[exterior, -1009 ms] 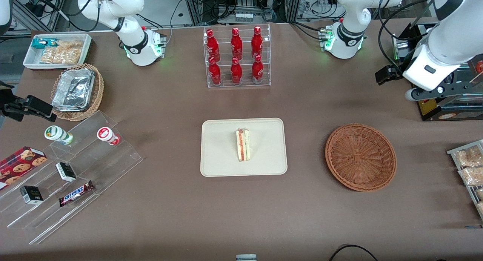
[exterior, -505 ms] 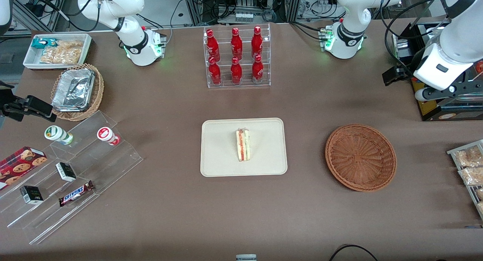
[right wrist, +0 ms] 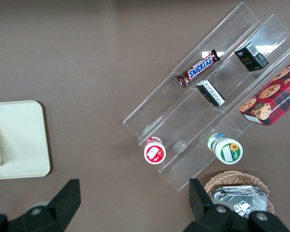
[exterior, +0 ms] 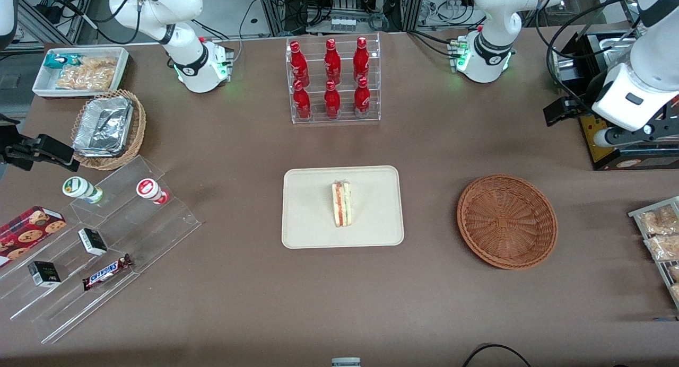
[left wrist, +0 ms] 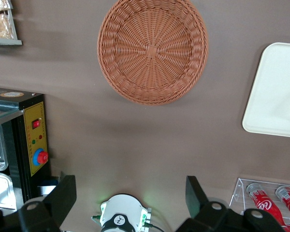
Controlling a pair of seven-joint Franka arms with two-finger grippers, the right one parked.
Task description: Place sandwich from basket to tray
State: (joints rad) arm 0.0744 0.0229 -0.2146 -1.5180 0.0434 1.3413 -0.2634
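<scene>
1. Sandwich (exterior: 342, 203) position: we find it lying on the tray (exterior: 307, 218), near the tray's middle, long axis running toward and away from the front camera, filling edge facing up.
2. Basket (exterior: 507, 221) status: it holds nothing; it sits on the tabletop (exterior: 435, 303) well apart from the tray, toward the working arm's end.
3. Gripper (left wrist: 130, 193) state: fingers spread wide, nothing between them (both fingertips show in the wrist view with a broad gap).
4. Gripper location: raised high near the working arm's end of the tabletop, farther from the front camera than the basket, beside the black control box (exterior: 610, 144).
5. Key relation: the sandwich lies well away from the gripper, past the basket toward the tabletop's middle; part of the tray and a sliver of the sandwich enter the wrist view.
6. Judgement: we consider the placement done, with only the arm's retreat remaining.
</scene>
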